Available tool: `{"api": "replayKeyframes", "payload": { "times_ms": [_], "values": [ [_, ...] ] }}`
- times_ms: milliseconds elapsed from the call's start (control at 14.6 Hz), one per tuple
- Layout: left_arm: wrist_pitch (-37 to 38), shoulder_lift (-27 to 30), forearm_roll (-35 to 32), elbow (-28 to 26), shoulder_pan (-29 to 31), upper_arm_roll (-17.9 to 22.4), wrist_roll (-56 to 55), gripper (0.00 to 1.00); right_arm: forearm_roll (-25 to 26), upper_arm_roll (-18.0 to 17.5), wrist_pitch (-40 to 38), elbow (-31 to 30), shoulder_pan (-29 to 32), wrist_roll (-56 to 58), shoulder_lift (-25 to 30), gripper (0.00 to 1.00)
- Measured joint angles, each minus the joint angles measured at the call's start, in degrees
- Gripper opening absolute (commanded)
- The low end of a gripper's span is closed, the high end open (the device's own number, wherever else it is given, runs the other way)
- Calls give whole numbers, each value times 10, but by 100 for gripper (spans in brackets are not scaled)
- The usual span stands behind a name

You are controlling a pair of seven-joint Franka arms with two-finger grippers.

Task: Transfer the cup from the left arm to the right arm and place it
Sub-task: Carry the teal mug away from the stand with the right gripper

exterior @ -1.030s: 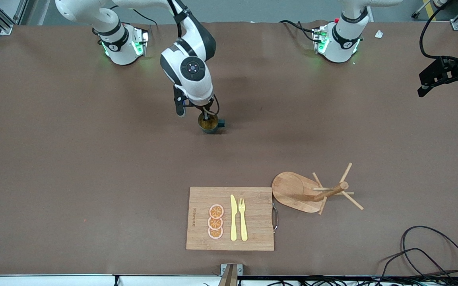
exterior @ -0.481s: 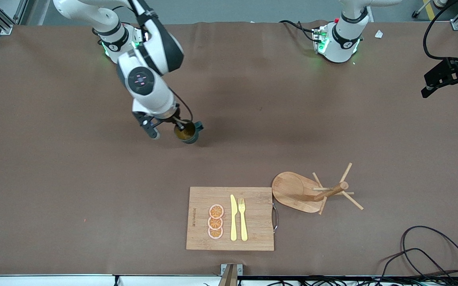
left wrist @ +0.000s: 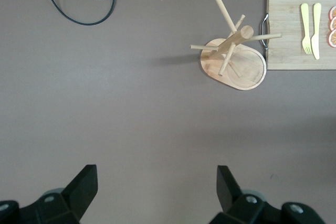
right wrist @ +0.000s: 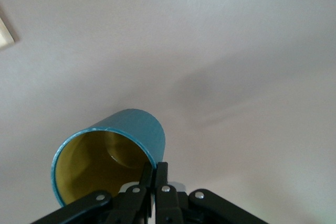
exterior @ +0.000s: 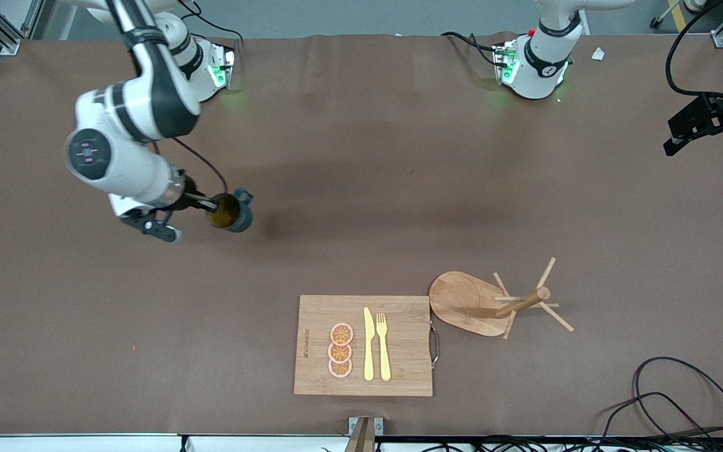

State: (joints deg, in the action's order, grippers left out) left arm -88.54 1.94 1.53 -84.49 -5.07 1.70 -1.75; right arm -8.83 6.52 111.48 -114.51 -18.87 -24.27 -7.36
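Note:
The cup (exterior: 231, 211) is a small dark teal mug with a loop handle and a yellowish inside. My right gripper (exterior: 211, 204) is shut on its rim, one finger inside and one outside, and holds it tilted in the air over the bare brown table toward the right arm's end. The right wrist view shows the cup (right wrist: 113, 153) with its mouth toward the camera and the gripper (right wrist: 155, 170) pinching the rim. My left gripper (left wrist: 156, 184) is open and empty, raised at the left arm's end of the table (exterior: 710, 129).
A wooden board (exterior: 399, 370) with orange slices (exterior: 340, 350), a yellow knife (exterior: 368, 344) and fork (exterior: 383, 345) lies near the front camera. A wooden mug rack (exterior: 493, 304) lies beside it. A black cable (exterior: 675, 395) loops at the left arm's near corner.
My right arm has swung with the cup from the table's middle toward the right arm's end, and the cup has tipped further sideways. The left gripper has barely moved.

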Motion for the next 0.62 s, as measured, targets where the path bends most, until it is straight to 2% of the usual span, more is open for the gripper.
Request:
{"api": "replayKeyframes", "payload": {
  "times_ms": [412,618],
  "values": [
    [-2,-8,0,0,-1,-1,-4,100,34,0,0,1,154,468,1,0],
    [-2,-8,0,1,2,0,-4,100,72,0,21,6,193,624,-3,0]
  ]
}}
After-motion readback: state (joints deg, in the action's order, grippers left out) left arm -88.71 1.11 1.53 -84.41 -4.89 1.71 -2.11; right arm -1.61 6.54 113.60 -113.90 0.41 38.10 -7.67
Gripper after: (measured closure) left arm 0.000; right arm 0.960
